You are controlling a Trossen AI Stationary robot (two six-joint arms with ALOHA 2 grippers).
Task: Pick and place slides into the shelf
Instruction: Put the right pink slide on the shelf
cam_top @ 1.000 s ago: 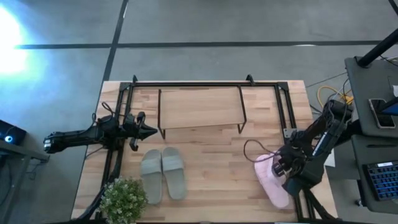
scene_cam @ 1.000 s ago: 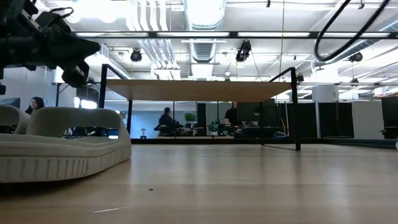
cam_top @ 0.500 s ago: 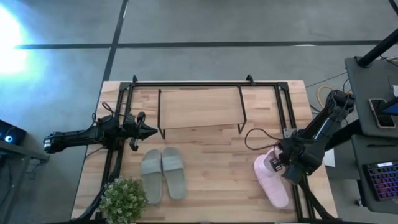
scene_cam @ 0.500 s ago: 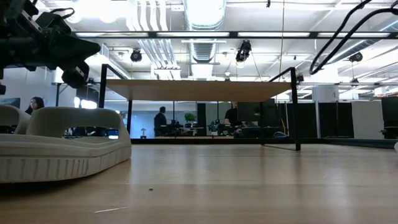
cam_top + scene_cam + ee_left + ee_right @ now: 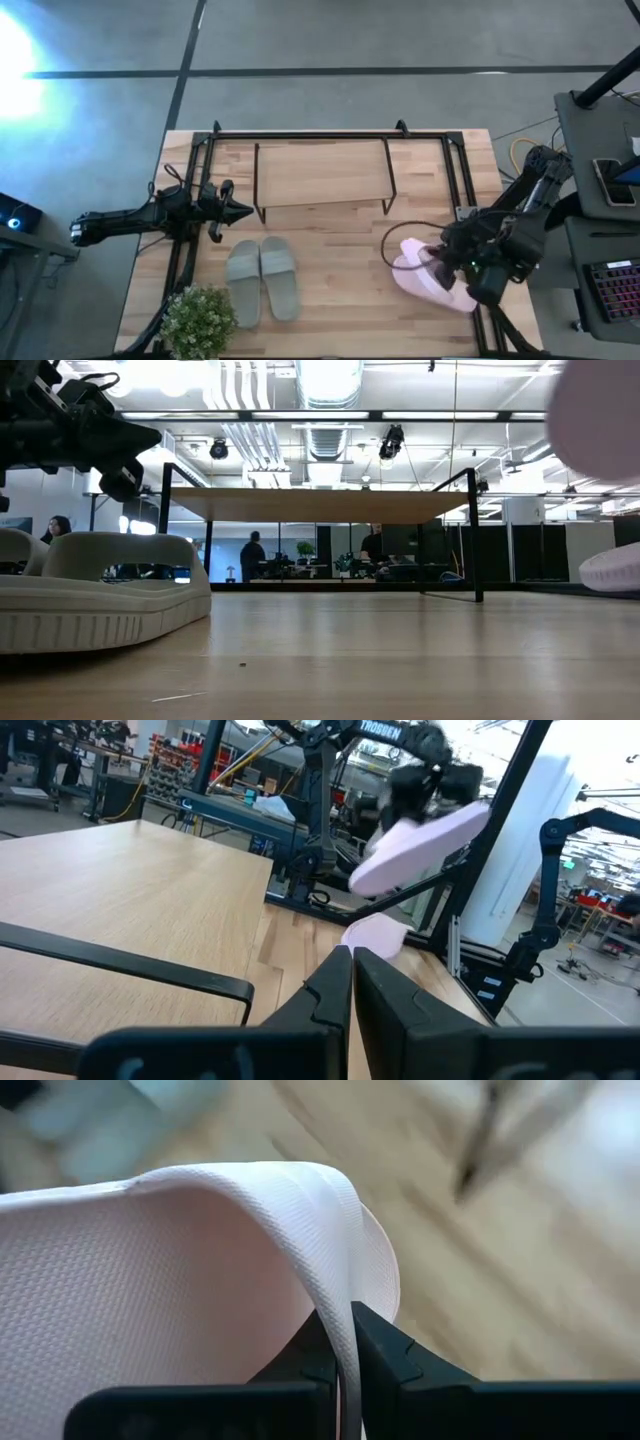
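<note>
- High view: we see the right hand [image 5: 447, 268] at the counter's [image 5: 340, 250] right side, pinched on the strap of one pink slide [image 5: 415, 262], which is lifted and tilted off the wood.
- Right wrist view confirms it: the two fingers [image 5: 385, 1355] are closed narrow on the strap edge of that pink slide [image 5: 170, 1280].
- Second pink slide [image 5: 445, 292] lies on the counter under and just beside the lifted one; the left wrist view also shows one flat [image 5: 375, 932] below the raised one [image 5: 420, 845].
- Grey-green pair [image 5: 261, 279] sits side by side at front left, near a small potted plant [image 5: 198, 320], not touched.
- Shelf [image 5: 322, 173] stands at the back middle; we see nothing on its top board, and the low view shows nothing under it.
- Left hand [image 5: 236, 210] waits at the shelf's left end, above the counter, fingers together with no gap and holding nothing, per the left wrist view.
- Progress, as we judge it: zero of four slides placed; first pick is in hand, carry and placement left, then three more.
- Writing: white letters on the right arm in the left wrist view read partly "TROSSEN" [image 5: 385, 729]; nothing else readable.
</note>
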